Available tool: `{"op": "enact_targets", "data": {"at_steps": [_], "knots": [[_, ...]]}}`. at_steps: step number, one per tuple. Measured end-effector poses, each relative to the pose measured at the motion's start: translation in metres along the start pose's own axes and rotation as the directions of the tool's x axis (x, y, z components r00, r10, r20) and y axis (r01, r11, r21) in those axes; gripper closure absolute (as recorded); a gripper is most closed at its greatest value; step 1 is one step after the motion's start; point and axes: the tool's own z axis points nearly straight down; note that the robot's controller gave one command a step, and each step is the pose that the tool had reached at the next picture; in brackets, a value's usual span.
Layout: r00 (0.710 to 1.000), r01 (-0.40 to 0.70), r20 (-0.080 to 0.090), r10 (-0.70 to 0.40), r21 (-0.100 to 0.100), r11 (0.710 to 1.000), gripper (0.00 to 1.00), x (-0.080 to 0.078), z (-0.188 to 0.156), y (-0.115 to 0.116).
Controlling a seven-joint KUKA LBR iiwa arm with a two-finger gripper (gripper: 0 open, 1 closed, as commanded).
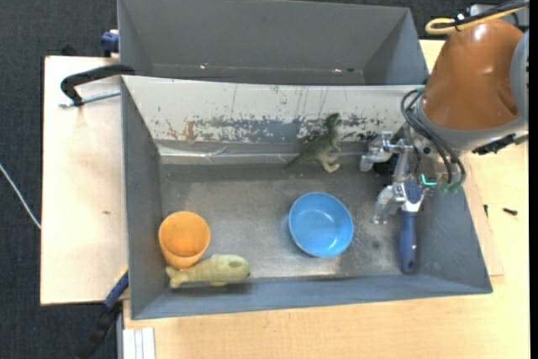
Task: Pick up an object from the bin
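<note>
My gripper (383,178) hangs over the bin's right side, close to the right wall. Its two silver fingers (376,154) stand apart, open, with nothing visible between them. Just below it a blue-handled tool (408,238) lies along the right wall, its upper end under the gripper's body. Left of the gripper, a green toy dinosaur (322,147) stands against the back wall. A blue bowl (320,224) sits on the floor to the lower left of the gripper.
An orange cup (184,235) stands near the front left corner, and a yellow-green soft toy (210,270) lies in front of it. The arm's orange cover hangs over the bin's right rim.
</note>
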Motion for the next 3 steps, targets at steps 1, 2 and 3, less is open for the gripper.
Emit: {"op": "enact_targets", "data": {"at_steps": [1,2,3], "knots": [[0.962,0.273,0.013,-0.273,0.003,0.962,0.0,0.009,0.105,0.035],[0.981,0.192,0.014,-0.192,-0.002,0.981,0.0,0.017,0.081,0.123],[0.996,-0.084,0.009,0.084,0.002,0.996,0.0,-0.009,0.1,0.184]]}}
